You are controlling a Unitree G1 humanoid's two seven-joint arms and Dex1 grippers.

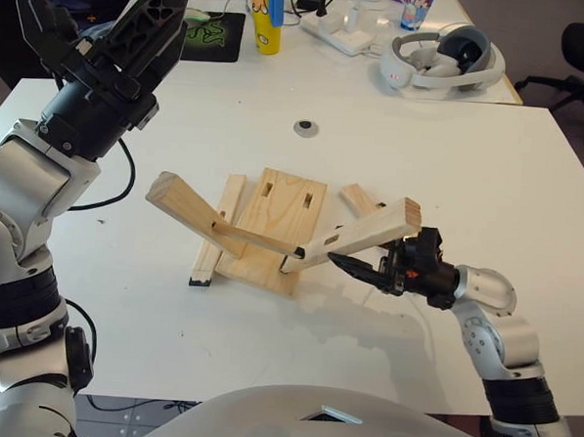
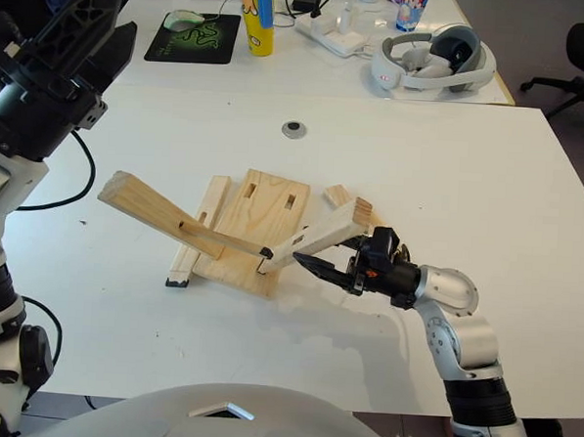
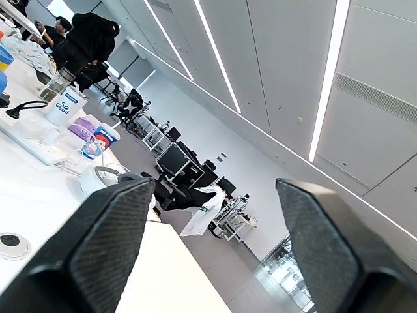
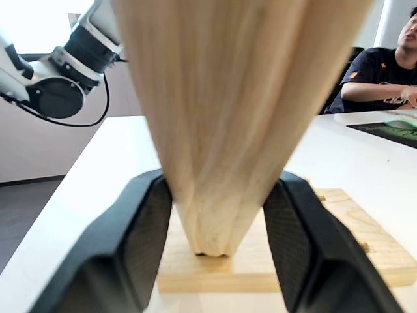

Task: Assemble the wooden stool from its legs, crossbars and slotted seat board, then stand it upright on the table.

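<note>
Pale wooden leg (image 1: 370,232) sits clamped between the fingers of the right gripper (image 1: 344,258), low over the white tabletop (image 1: 471,169). A thin wooden crossbar (image 1: 261,241) juts towards it from a second tilted leg (image 1: 180,201), one end still free. How deep the other end sits is hard to tell. Just behind, the slotted seat board (image 1: 283,203) lies flat and unfitted. A loose leg (image 1: 208,261) lies along its left edge and another wooden piece (image 1: 357,195) is half hidden. Farthest, the left gripper (image 1: 99,17) is raised, fingers apart and empty.
</note>
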